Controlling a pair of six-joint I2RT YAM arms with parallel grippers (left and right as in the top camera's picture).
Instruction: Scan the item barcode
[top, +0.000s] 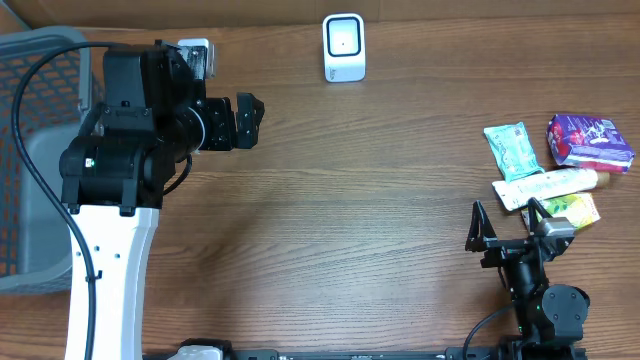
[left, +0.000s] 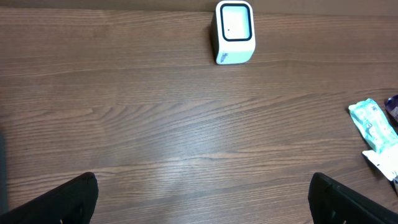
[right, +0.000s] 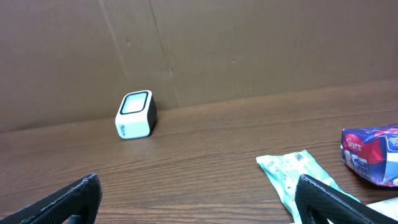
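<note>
Looking from the scanner (top: 343, 47), the white tube (top: 548, 185) is found well off toward the right arm, lying crosswise. It's just ahead of the right pincer (top: 507, 222) and far from the left pincer (top: 247, 120). Both are splayed wide, nothing gripped.

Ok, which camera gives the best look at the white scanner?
Left wrist: the scanner is largest there, its dark-framed window facing the camera. Right wrist shows it obliquely, from low down, against the cardboard wall. Overhead shows it small, at the far edge of the table.
</note>
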